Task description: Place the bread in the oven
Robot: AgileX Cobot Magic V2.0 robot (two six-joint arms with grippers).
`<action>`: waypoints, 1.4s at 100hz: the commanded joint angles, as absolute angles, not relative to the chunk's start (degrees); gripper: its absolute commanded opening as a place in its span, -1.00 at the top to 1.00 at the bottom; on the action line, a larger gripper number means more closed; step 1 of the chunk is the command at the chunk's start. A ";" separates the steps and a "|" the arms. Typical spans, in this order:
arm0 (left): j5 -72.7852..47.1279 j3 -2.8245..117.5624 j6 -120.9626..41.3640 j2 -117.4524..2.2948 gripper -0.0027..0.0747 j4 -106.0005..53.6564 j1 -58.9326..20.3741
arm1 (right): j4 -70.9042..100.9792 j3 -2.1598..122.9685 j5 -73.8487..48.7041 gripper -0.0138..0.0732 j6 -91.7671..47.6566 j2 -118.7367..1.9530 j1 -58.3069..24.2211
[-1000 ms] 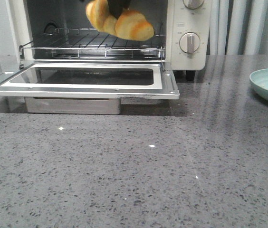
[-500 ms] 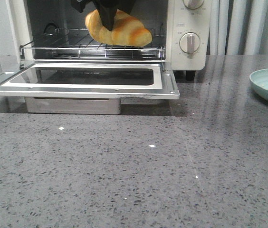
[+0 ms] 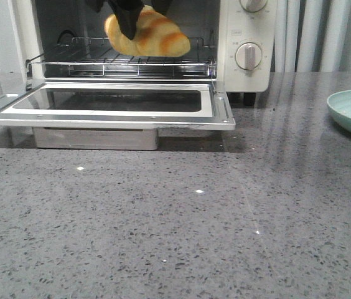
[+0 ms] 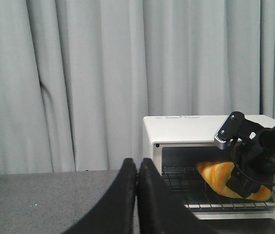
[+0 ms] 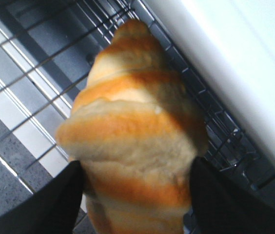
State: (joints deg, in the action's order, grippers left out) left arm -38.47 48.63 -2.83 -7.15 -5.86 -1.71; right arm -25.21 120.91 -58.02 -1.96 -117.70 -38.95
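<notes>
Since a moment ago, the right end effector (image 3: 127, 15) has carried the golden-yellow ridged croissant roll (image 3: 147, 32) deeper into the cream-white toaster oven (image 3: 244, 68), clamped on it just above the wire rack (image 3: 101, 62). Lowering gently until it rests before releasing seems wise; the left end effector (image 4: 137, 168) hangs pinched together, empty, well apart.

I see the cream-white toaster oven (image 3: 250, 43) mouth at upper centre blocked by my right gripper (image 3: 129, 18) and the golden ridged bread (image 3: 147, 34); its dropped glass door (image 3: 107, 103) juts forward, grey speckled worktop (image 3: 175, 224) below lies free.
</notes>
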 commanded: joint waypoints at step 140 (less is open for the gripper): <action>-34.09 40.60 -2.41 1.63 0.99 -11.20 -1.70 | -23.37 126.56 -75.38 -0.26 1.33 -103.05 -49.66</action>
